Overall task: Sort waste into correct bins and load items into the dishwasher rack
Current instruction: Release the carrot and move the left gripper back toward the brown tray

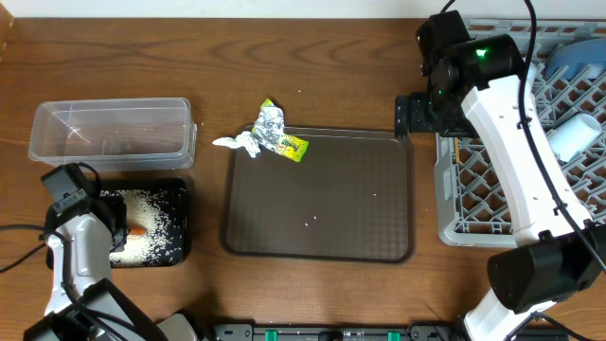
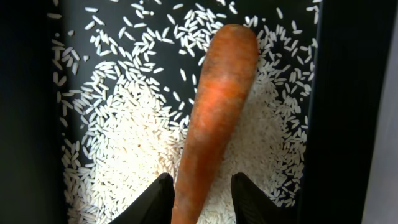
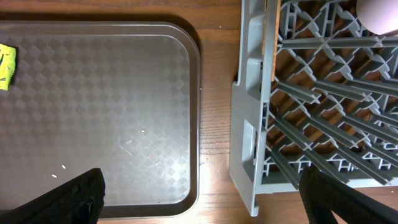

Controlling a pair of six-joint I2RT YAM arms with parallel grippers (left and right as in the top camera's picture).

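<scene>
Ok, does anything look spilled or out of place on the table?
Stray rice grains lie on the brown serving tray, away from the rice heap in the black tray. Crumpled foil, wrapper and white paper straddle the serving tray's far-left corner.

Brown serving tray (image 1: 322, 194) on wooden table (image 1: 142, 47)

Carrot (image 2: 217, 106) on rice (image 2: 124, 143) in tray (image 1: 183, 194)

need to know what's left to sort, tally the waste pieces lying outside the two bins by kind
crumpled silver foil: 1
yellow-green wrapper: 1
crumpled white paper: 1
total: 3
Not counted: a few stray rice grains on the brown tray.
</scene>
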